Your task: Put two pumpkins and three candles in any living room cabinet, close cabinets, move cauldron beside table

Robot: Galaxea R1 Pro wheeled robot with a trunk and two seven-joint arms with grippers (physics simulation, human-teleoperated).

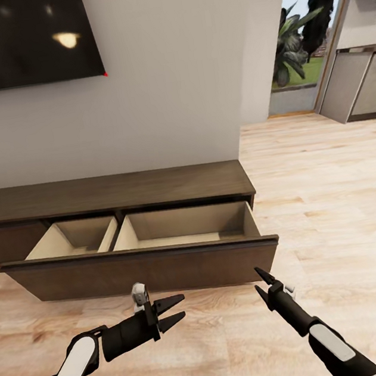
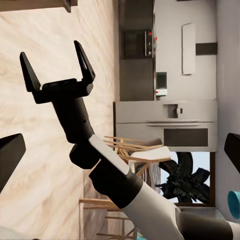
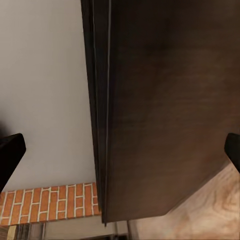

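Two pincers, left pincer (image 1: 176, 312) and right pincer (image 1: 261, 280), spread empty; we face the cabinet (image 1: 110, 193), its drawer (image 1: 145, 265) running crosswise, right nearer.

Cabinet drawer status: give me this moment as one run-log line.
cabinet: drawer pulled open, nothing visible inside | left gripper: open, holding nothing | right gripper: open, holding nothing | both above floor before drawer front
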